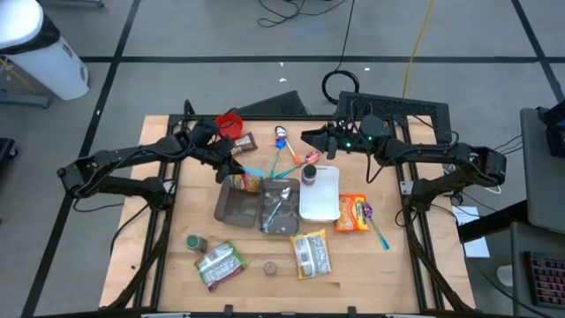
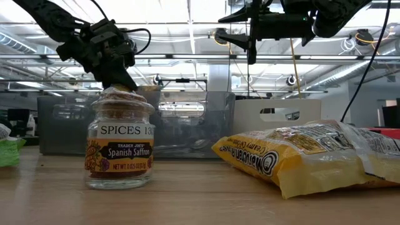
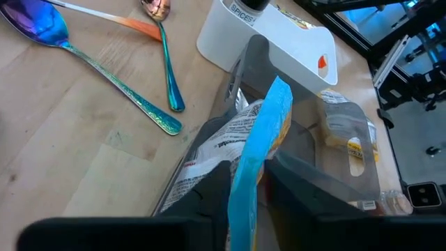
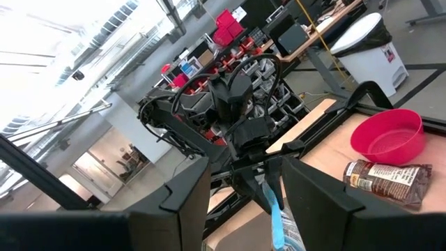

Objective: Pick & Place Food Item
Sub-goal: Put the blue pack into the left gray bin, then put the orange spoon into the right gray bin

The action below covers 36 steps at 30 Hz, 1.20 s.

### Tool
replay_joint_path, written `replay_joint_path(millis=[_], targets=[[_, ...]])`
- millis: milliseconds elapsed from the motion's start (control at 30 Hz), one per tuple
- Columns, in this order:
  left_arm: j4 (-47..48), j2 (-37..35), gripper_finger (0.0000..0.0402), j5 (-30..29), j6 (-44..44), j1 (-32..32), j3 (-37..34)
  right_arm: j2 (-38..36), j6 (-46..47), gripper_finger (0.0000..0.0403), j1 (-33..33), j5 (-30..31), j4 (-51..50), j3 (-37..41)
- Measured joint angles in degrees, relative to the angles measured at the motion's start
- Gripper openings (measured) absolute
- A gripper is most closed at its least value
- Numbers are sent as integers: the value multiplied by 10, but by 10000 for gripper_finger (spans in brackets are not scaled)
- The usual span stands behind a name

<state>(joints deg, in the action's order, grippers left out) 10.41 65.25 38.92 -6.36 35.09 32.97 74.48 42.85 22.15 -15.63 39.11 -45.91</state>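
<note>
The snack bag (image 3: pixel 240 139) — silvery, with a bright blue sealed edge — stood partly inside the grey bin (image 1: pixel 237 205), its blue strip poking up above the bin's rim. The left gripper (image 3: pixel 244 185) was right over the bin with its fingers either side of that blue strip; whether they pinched it or stood just clear could not be told. Beside the bin lay a white tray (image 1: pixel 320 193) and, beyond its far rim, two iridescent spoons (image 3: pixel 104 73) on the wooden surface (image 1: pixel 168 230). The right gripper (image 1: pixel 311 139) hung in the air past the spoons — fingers parted, holding nothing.
</note>
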Motion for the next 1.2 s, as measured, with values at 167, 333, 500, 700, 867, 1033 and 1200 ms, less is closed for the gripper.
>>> replay_joint_path(millis=[167, 333, 500, 700, 867, 1033, 1200], targets=[[0, 0, 143, 0, -12, 0, 0, 0, 0, 171, 0, -1, 0, 0], [0, -2, 165, 0, -18, 0, 0, 0, 0, 171, 0, -10, -2, 0], [5, -8, 170, -1, -16, 8, 9, 0, 0, 171, 0, -10, -4, 0], [7, -8, 171, -11, 0, 25, 51, 0, 0, 171, 0, -10, -4, 0], [34, -8, 173, -35, 8, 45, 111, 0, 0, 171, 0, -11, -4, 0], [76, -8, 173, -45, 11, 71, 203, 0, 0, 171, 0, -11, -4, 0], [110, -8, 173, -45, 13, 95, 317, 0, 0, 171, 0, -11, -4, 0]])
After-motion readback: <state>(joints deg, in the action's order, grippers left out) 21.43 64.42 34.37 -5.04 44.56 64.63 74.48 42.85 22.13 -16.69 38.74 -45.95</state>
